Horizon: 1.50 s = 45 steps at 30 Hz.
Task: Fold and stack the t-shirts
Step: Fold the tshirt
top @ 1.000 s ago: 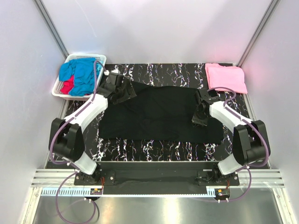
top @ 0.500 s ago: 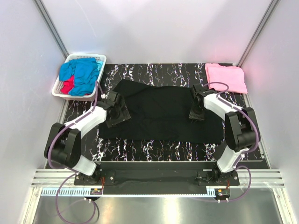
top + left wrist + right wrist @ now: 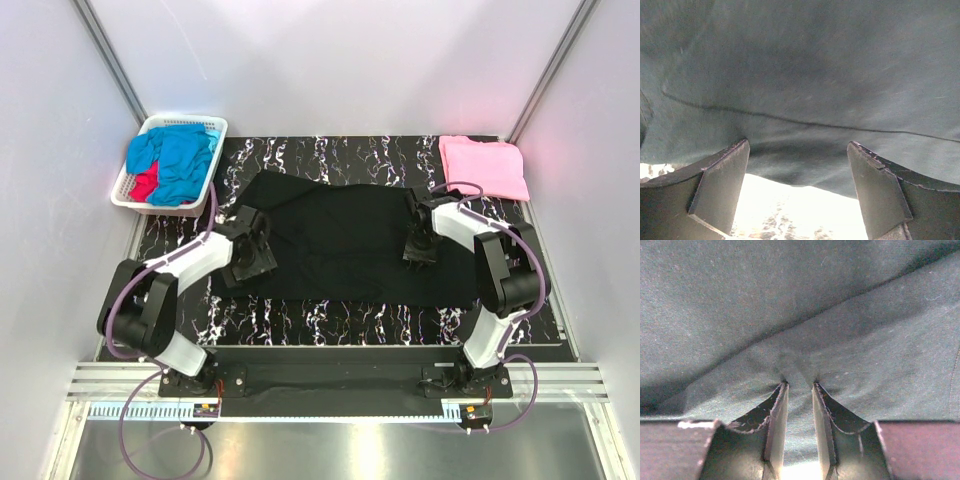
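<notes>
Big black t-shirt (image 3: 340, 240) spread flat mid desk (image 3: 330, 312). Left gripper (image 3: 797, 145) wide open, low over shirt's left near edge. Right gripper (image 3: 799, 385) on shirt's right part, almost closed, cloth puckered at tips; cannot tell if pinched. Pink t-shirt (image 3: 483, 166) folded, far right corner. Blue t-shirt (image 3: 180, 155) in basket (image 3: 122, 192), far left.

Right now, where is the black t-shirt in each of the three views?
Top external: the black t-shirt lies spread over the middle of the table.
Left wrist: it fills the upper part; its edge shows between the fingers of the open left tool.
Right wrist: it fills nearly the whole picture, puckered at the right tool.
Shared landmark: both tools, seen from above at its two sides.
</notes>
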Tool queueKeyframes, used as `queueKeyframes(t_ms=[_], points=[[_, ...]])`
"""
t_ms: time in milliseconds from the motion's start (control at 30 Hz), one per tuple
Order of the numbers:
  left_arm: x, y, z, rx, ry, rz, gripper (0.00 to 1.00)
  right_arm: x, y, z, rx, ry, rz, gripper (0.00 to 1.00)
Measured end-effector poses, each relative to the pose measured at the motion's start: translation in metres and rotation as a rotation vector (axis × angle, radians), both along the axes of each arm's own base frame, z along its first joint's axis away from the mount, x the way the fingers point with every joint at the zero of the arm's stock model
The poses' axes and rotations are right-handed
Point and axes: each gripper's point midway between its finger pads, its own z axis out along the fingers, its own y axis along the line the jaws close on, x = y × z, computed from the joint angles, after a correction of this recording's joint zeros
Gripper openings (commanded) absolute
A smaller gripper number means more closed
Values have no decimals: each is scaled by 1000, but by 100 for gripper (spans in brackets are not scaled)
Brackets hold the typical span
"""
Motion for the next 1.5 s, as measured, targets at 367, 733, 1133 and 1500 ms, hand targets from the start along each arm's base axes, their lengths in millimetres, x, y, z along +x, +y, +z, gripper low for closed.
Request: queueKeyframes(t_ms=[367, 733, 1133, 1500], points=[[-21, 5, -18, 72, 81, 54, 84, -11, 1, -1, 20, 7, 9, 34], [-54, 23, -18, 77, 61, 131, 82, -29, 1, -2, 54, -1, -3, 33], [-103, 49, 18, 91, 43, 214, 83, -35, 5, -1, 80, 8, -46, 31], [-88, 48, 56, 84, -34, 188, 94, -55, -5, 21, 57, 15, -80, 31]])
